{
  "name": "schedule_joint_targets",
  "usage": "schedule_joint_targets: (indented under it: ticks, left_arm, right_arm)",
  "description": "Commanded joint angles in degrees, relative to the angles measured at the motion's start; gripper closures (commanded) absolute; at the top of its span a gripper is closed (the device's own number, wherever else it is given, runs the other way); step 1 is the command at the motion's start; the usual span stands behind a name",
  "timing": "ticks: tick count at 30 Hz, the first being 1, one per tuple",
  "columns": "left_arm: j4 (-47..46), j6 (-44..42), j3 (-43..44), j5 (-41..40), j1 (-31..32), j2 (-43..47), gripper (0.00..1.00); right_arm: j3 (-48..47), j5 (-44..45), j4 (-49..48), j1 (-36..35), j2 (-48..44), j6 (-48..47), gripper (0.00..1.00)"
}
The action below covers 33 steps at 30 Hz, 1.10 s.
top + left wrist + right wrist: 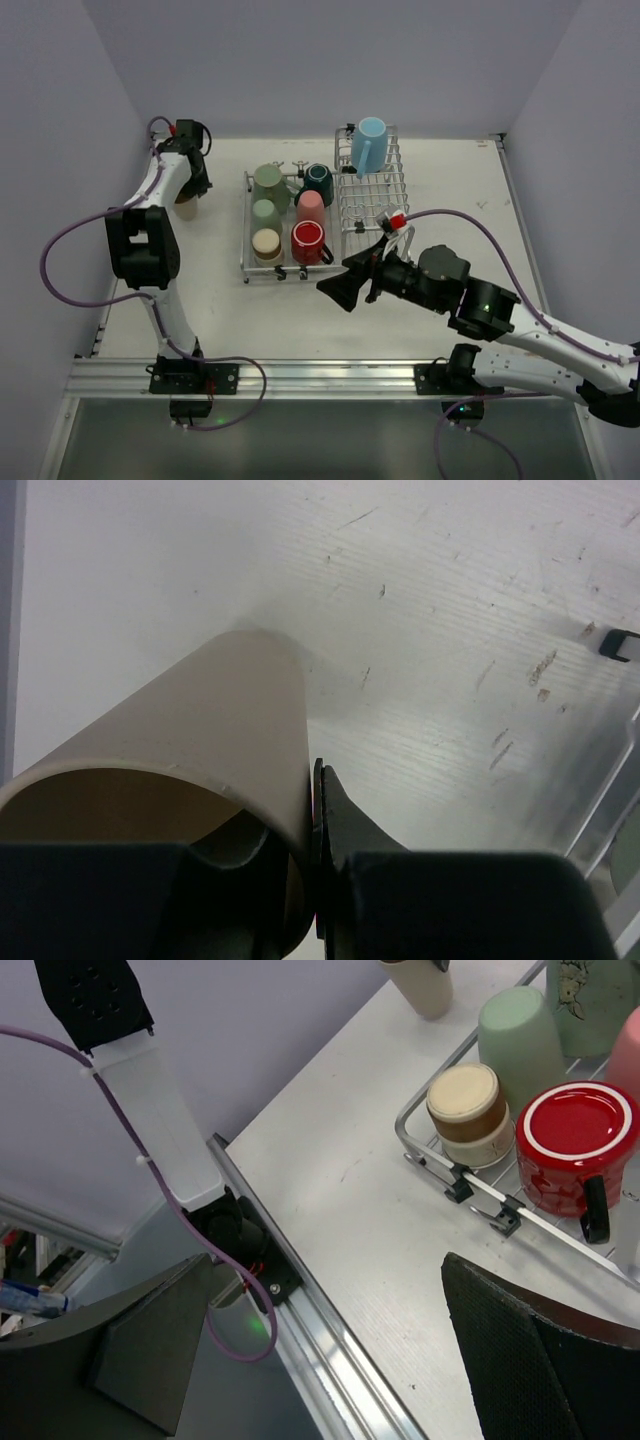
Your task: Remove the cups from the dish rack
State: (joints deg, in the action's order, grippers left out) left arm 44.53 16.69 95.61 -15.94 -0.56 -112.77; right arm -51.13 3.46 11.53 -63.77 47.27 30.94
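Far-left — left end effector (300,825) grips beige cylindrical cup (185,715) | right end effector (330,1310) released

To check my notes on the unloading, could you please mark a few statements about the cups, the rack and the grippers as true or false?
1. The left gripper is shut on the beige cup, pinching its wall. True.
2. The right gripper holds the red mug. False: it is open and empty, in front of the dish rack; the red mug sits in the rack.
3. The light blue cup is on the rack's raised section. True.
4. The rack's low flat section holds no cups. False: six are there.
5. The beige cup is inside the rack. False: it is outside the rack, to its left.
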Motion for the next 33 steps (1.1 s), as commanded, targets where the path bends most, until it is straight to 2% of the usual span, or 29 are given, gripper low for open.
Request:
schedule_joint_targets:
  ticks: [1,5,8,9,12,20,27,33]
  left_arm:
    - [3.19,-2.36,5.45,2.41,-2.43,-1.83,1.00]
    - [2.93,-2.01,5.73,5.21,-4.01,-3.16,0.98]
    - [2.75,-2.10,5.72,7.06,-5.24,-3.77,0.83]
    - [2.75,-2.10,5.81,7.42,-5.50,-3.95,0.72]
    - [2.93,-2.27,5.99,8.12,-6.30,-4.04,0.57]
    - [3.19,-1.40,7.48,8.65,-6.74,-1.05,0.26]
    - [-1.02,1.41,7.40,10.93,-6.74,9.57,0.11]
    - [-8.13,4.49,2.57,15.68,-6.56,19.93,0.08]
  right_arm:
    - [-0.02,2.51,1.47,-0.39,0.10,-2.02,0.01]
    - [-0.72,2.34,1.74,-0.39,1.07,-2.29,0.01]
    - [-1.16,2.51,2.00,-0.39,1.42,-2.46,0.01]
    - [-1.42,3.12,2.18,-0.39,1.51,-2.64,0.01]
    - [-2.48,5.05,3.50,-0.39,1.60,-3.25,0.01]
    - [-6.87,6.82,7.54,-0.39,1.51,-5.62,0.01]
    - [-11.70,11.91,10.35,0.05,1.51,-8.17,0.01]
    - [-16.36,12.35,13.25,4.52,4.15,-9.93,0.01]
